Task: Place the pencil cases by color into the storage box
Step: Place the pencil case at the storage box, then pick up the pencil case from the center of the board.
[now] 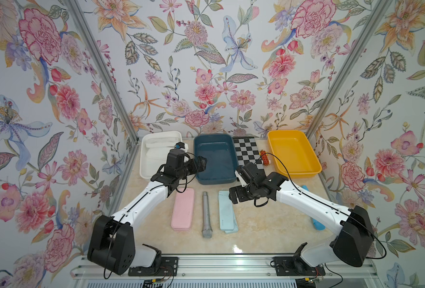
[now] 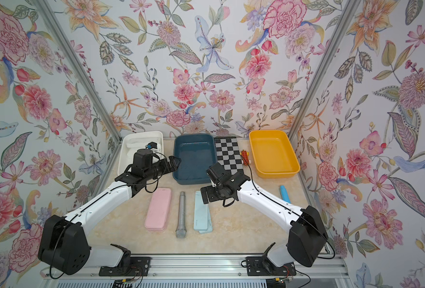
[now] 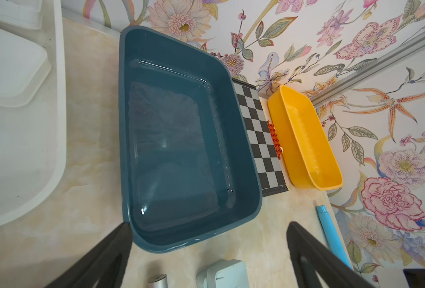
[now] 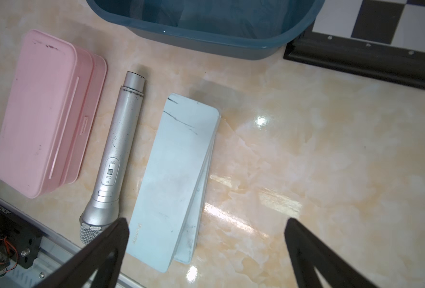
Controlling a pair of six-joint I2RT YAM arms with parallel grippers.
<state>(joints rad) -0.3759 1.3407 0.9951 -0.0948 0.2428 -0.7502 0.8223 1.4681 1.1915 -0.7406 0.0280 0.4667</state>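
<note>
Left gripper point(image 3: 209, 224) and right gripper point(image 4: 206, 220) are gaping empty, the right hanging near scuffed, smooth, round-cornered pale blue pencil cases point(image 4: 176, 174).

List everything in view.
Mic: one, grey, centre.
Pink cases: two, pink, left of mic.
Blue cases: two, blue, right of mic.
White bin: one, white, back left.
White cases: two, white, in white bin.
Teal bin: one, teal, back centre.
Yellow bin: one, yellow, back right.
Checkerboard: one, black-white, between those bins.
Brick: one, orange, by checkerboard.
Tube: one, blue, right edge.
Left pincer: one, black, at teal bin.
Right pincer: one, black, over blue cases.
</note>
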